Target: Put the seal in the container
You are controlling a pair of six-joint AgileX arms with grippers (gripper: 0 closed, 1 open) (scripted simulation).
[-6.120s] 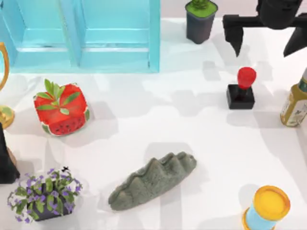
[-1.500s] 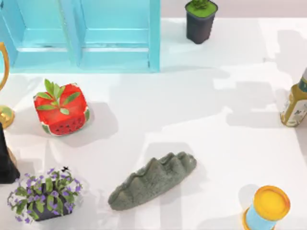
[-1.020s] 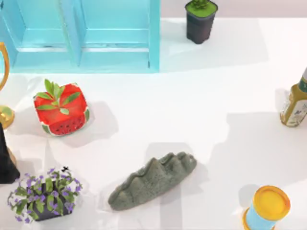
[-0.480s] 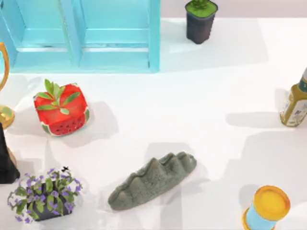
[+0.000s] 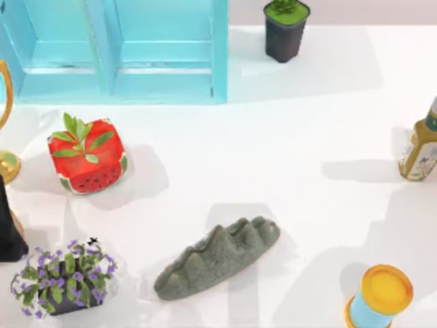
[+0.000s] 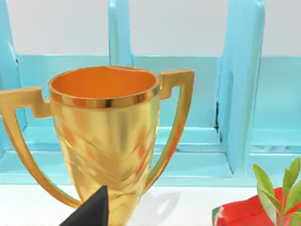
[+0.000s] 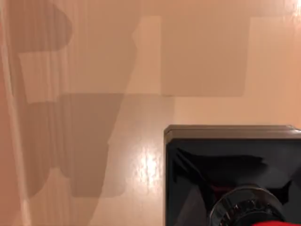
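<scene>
Spanning white tabletop (image 5: 287, 143), blue container (image 5: 116, 51) at back, seal (image 7: 233, 174) close-up, end effector state unclear

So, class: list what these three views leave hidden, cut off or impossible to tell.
- Seal: right wrist view's edge cuts off its red knob; whether a gripper holds it cannot be told.
- Trophy: cut by the top view's left edge.
- Bottle: cut by its right edge.
- Dark tip, left wrist view: unidentifiable.

The white table (image 5: 287, 143) carries a blue container (image 5: 116, 51) at eleven o'clock and a grey-green rock (image 5: 217, 257) at six.
</scene>
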